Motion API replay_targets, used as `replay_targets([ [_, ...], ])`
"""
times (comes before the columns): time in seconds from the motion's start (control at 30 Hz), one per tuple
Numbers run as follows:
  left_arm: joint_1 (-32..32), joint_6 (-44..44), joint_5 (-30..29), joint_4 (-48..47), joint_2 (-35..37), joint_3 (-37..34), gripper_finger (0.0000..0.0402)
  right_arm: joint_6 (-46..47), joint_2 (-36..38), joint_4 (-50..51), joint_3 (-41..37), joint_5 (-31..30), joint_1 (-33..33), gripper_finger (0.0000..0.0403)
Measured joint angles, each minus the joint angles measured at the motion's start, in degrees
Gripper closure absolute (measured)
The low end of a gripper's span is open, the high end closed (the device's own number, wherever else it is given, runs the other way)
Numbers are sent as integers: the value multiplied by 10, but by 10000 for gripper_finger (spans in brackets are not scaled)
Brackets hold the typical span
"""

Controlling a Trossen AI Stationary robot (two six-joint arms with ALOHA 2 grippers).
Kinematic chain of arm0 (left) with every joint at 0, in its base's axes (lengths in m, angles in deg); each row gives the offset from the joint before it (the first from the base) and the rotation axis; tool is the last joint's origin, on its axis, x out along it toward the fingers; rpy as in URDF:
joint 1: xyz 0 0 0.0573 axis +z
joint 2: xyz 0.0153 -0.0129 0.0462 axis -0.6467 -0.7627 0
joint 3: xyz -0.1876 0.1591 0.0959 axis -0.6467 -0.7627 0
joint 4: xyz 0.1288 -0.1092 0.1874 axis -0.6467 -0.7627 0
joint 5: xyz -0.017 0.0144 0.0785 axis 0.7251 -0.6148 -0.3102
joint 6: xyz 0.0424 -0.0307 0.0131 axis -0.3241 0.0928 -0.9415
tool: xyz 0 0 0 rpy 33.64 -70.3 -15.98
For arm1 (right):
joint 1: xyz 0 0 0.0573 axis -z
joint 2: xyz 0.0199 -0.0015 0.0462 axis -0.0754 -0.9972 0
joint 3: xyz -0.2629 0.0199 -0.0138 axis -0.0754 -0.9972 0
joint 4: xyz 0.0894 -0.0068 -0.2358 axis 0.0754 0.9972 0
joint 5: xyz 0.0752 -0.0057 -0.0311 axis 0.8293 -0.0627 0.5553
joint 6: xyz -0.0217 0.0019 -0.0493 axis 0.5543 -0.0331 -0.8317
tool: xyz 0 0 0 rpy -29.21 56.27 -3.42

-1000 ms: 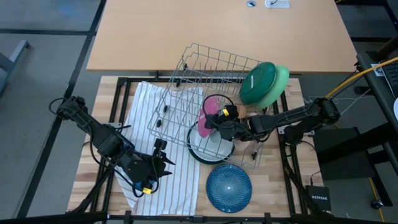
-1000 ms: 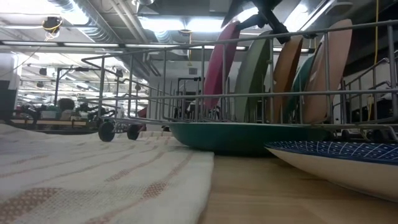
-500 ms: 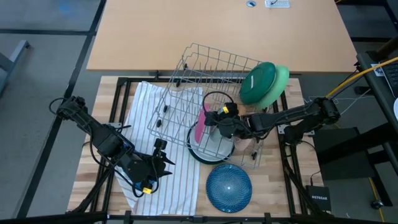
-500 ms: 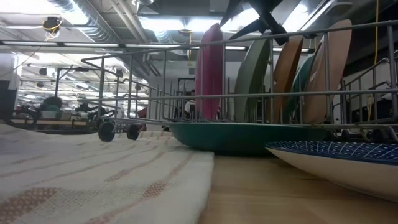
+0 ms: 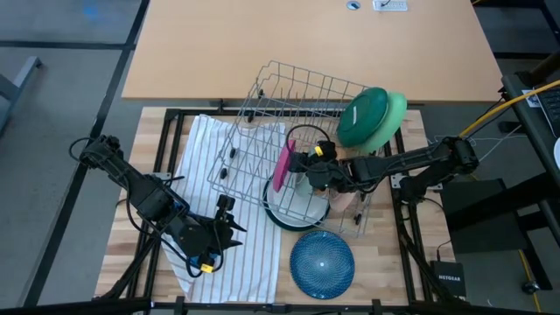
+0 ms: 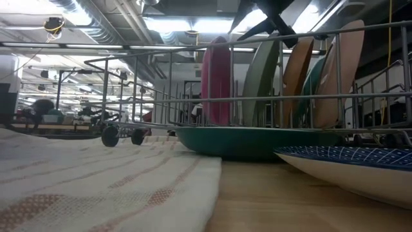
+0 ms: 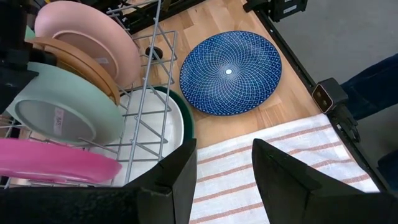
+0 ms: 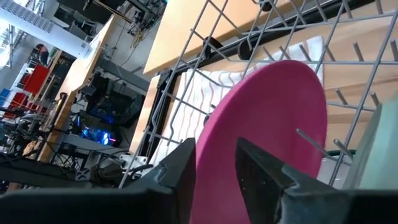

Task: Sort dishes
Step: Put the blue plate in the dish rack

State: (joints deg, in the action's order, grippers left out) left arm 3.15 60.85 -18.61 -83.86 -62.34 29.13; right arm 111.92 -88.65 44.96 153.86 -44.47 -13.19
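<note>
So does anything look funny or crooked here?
Yes. The wire rack sits crooked, partly on the striped towel and overhanging a dark green dish. Two green plates lean inside its far corner.

wire rack [image 5: 289,114], wooden table [image 5: 385,262], striped cloth [image 5: 206,166]

grey wire rack [image 5: 289,131], striped towel [image 5: 227,210], blue patterned plate [image 5: 321,263]

I am wearing dark, near-black jointed links on both arms, with black cables trailing along them. My left gripper [image 5: 226,229] and right gripper [image 5: 304,165] are each showing small yellow markings near the wrist, and flat black fingers [image 7: 283,180].
</note>
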Motion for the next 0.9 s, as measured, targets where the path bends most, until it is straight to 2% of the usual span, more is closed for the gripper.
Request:
replay_targets([
  [0.1,0,2,0,0,0,0,259,0,1,0,0,2,-1,292],
  [0.3,0,2,0,0,0,0,259,-1,1,-3,0,60,-1,292],
  [0.9,0,4,0,-1,0,0,259,-48,24,7,-1,123,-1,292],
])
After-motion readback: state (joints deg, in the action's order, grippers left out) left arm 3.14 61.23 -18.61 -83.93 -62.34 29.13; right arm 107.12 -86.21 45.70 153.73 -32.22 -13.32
